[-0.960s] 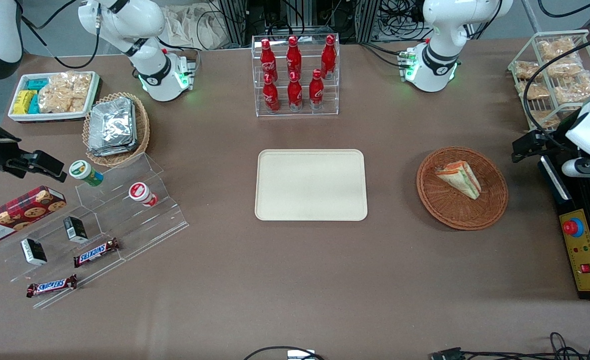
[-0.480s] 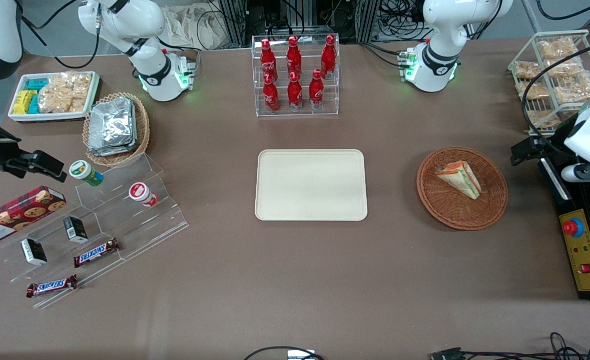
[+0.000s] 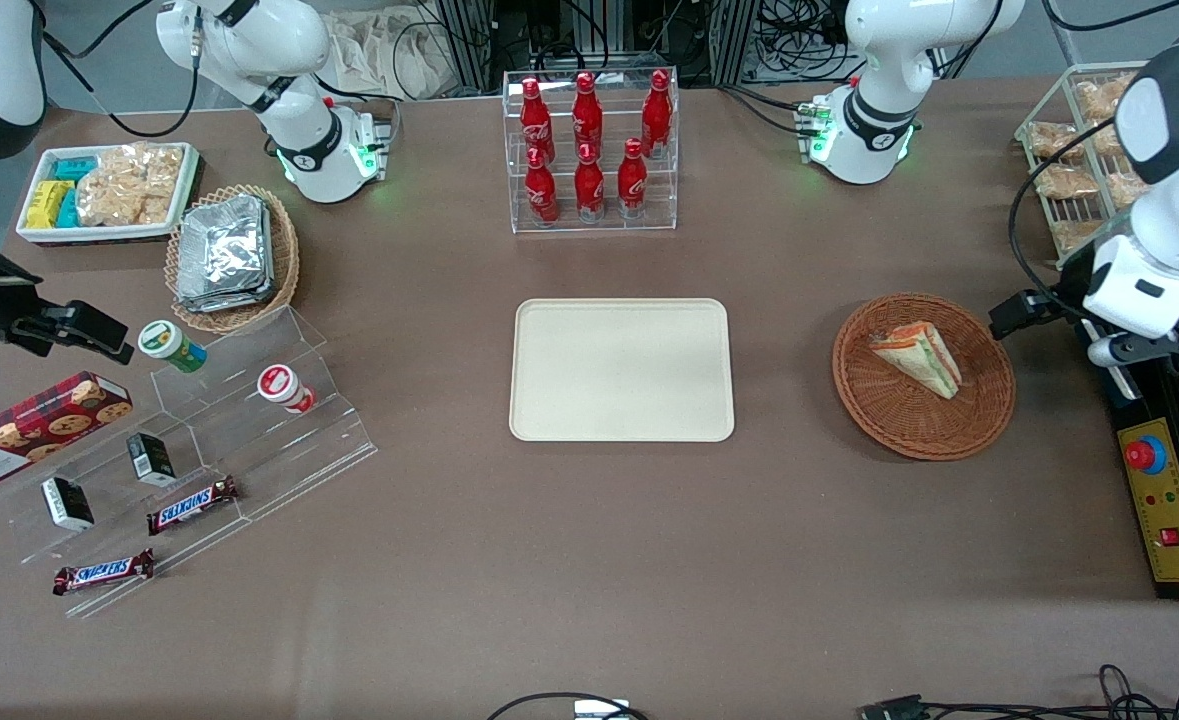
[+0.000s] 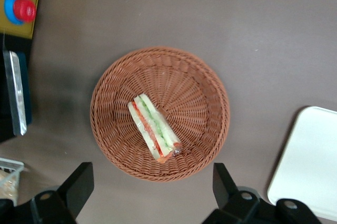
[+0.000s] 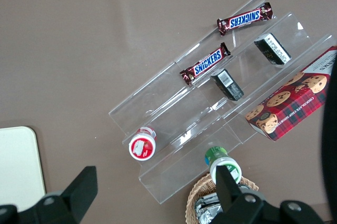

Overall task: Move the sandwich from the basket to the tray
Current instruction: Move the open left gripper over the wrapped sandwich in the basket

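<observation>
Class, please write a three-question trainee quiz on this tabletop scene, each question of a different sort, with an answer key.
1. True or false: the triangular clear-wrapped sandwich lies on the flat beige rectangular tray.
2. Multiple choice: the left arm's pincer is A) open, above the table beside the round reddish-brown wicker basket; B) shut on the sandwich; C) over the tray.
3. Fill in: the tray holds ____ items.

Key: 1 false, it lies in the basket; 2 A; 3 no.
</observation>
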Controlling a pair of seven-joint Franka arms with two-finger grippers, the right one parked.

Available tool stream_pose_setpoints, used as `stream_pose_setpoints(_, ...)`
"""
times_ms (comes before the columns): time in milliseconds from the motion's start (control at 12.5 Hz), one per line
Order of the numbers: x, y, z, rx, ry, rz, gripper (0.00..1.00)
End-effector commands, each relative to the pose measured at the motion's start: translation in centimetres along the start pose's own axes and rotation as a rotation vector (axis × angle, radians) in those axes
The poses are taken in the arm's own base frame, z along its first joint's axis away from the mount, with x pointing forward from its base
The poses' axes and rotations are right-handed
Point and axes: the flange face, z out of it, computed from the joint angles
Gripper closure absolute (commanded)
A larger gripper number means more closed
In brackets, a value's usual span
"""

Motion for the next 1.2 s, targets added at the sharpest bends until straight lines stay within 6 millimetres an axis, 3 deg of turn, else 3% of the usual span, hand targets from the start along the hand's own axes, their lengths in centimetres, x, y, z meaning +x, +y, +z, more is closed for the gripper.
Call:
stream_pose_setpoints(0,-3.1,-1.1,2.4,0.002,0.034,-0.101,0.0)
stream_pose_setpoints(480,-4.3,-2.3,8.2,-0.009,0.019,-0.171,0.0)
stream_pose_setpoints(1120,-6.1,-2.4,16.4,-0.029,0.038,-0.27,0.0)
